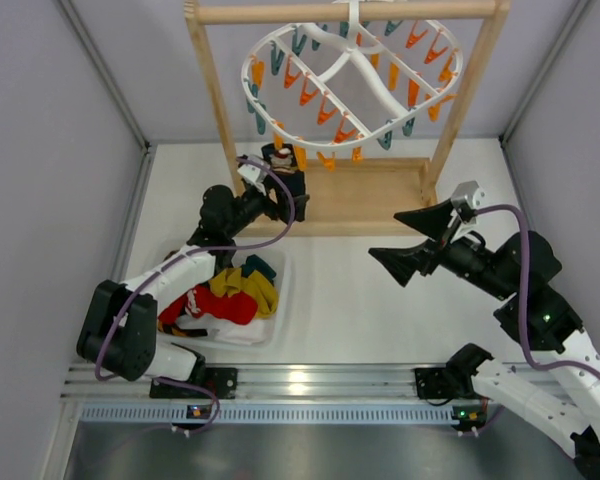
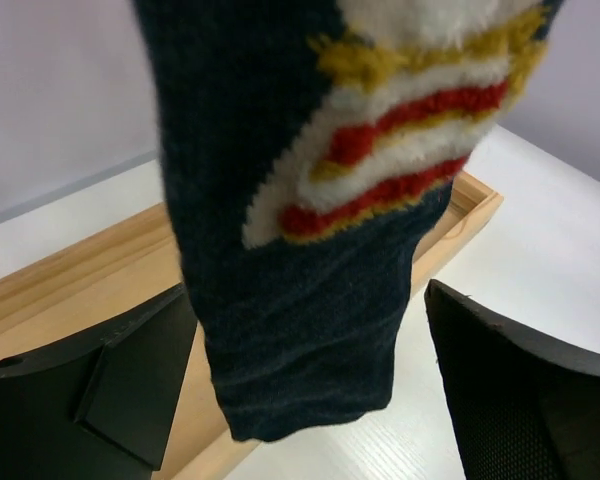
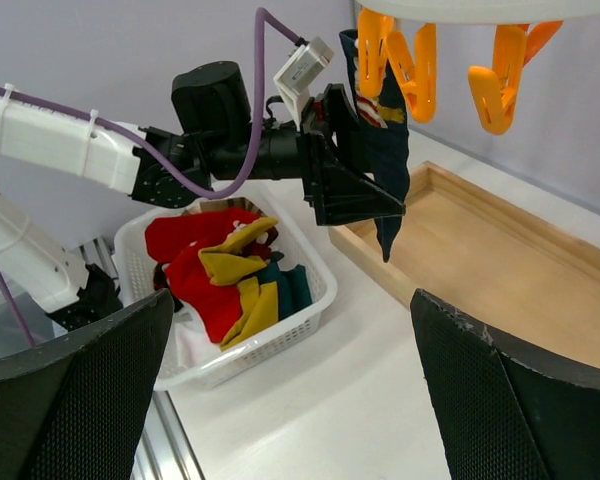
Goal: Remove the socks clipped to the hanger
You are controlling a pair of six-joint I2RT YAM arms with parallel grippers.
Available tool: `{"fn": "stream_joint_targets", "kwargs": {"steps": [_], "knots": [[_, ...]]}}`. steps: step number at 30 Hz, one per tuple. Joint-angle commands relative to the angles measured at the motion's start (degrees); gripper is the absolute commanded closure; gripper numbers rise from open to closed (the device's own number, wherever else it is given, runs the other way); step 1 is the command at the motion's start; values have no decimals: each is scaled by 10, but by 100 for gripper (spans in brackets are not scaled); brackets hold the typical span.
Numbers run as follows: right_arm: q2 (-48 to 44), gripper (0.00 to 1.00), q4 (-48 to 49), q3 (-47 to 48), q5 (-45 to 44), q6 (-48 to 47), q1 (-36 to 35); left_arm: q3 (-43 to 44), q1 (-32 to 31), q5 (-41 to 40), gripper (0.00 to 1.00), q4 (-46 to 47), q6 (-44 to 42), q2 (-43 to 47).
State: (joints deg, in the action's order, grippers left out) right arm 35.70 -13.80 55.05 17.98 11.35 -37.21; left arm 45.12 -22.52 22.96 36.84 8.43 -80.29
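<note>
Top view: the white oval hanger (image 1: 350, 75) hangs from the wooden rack's (image 1: 215, 100) top bar in the upper middle of the frame, orange and teal clips (image 1: 325, 105) dangling from its ring and cross bars.

One navy sock (image 1: 285, 170) is on it. It hangs below the ring's lower-left edge, just above the rack's flat wooden base (image 1: 380, 195). In the right wrist view its top sits at an orange clip (image 3: 375, 50) at the upper middle, and the toe points down over the base's near corner.

Left gripper (image 1: 285, 195) — at the sock, centre-left of the top view. The left wrist view fills with the sock (image 2: 300, 250): navy knit with a white, red and mustard striped patch at upper right. The black fingers (image 2: 110, 390) are spread, one on each side of its lower end. The frame-left finger is just beside the fabric and the frame-right one clearly apart. The claw is not pinching.

Right gripper (image 1: 405, 240) — right of centre in the top view, well apart from the hanger. Its claw is spread wide with nothing between the fingers.

Removed socks (image 1: 230, 295) — red, mustard and teal — lie heaped in a white basket (image 1: 270, 320) at lower left of the top view, under the left arm.
</note>
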Motion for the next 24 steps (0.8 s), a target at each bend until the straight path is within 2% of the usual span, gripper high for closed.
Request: {"fn": "stream_joint_targets", "kwargs": {"steps": [1, 2, 5, 6, 7, 10, 14, 15, 16, 17, 18, 20, 21, 22, 24], "knots": [[5, 2, 1, 1, 15, -20, 6, 8, 2, -21, 2, 72, -5, 2], [5, 2, 3, -2, 15, -22, 6, 8, 3, -19, 2, 72, -7, 1], [7, 2, 13, -8, 17, -17, 6, 13, 3, 17, 27, 72, 9, -7], [7, 2, 20, -10, 23, -9, 7, 12, 2, 17, 40, 72, 17, -7], [10, 2, 34, -11, 28, -5, 6, 8, 2, 15, 74, 73, 26, -5], [20, 2, 63, -6, 50, 17, 6, -15, -10, -33, 100, 73, 53, 10], [32, 3, 99, 8, 65, 47, 6, -52, -74, -138, 100, 72, 72, 64], [36, 3, 106, 16, 68, 61, 6, -64, -88, -198, 100, 72, 75, 72], [48, 4, 111, 23, 69, 68, 6, -71, -106, -224, 100, 71, 76, 80], [55, 4, 116, 39, 70, 76, 6, -74, -144, -263, 100, 70, 63, 87], [63, 5, 118, 49, 70, 93, 6, -76, -166, -332, 100, 66, 55, 95], [88, 7, 118, 69, 71, 107, 6, -66, -233, -391, 100, 50, 36, 95], [96, 8, 115, 89, 72, 116, 6, -58, -251, -417, 100, 25, 34, 92], [112, 9, 113, 99, 71, 120, 6, -39, -269, -485, 100, 13, 30, 82], [126, 10, 104, 129, 59, 127, 6, -2, -316, -540, 100, -24, 13, 66]]}}
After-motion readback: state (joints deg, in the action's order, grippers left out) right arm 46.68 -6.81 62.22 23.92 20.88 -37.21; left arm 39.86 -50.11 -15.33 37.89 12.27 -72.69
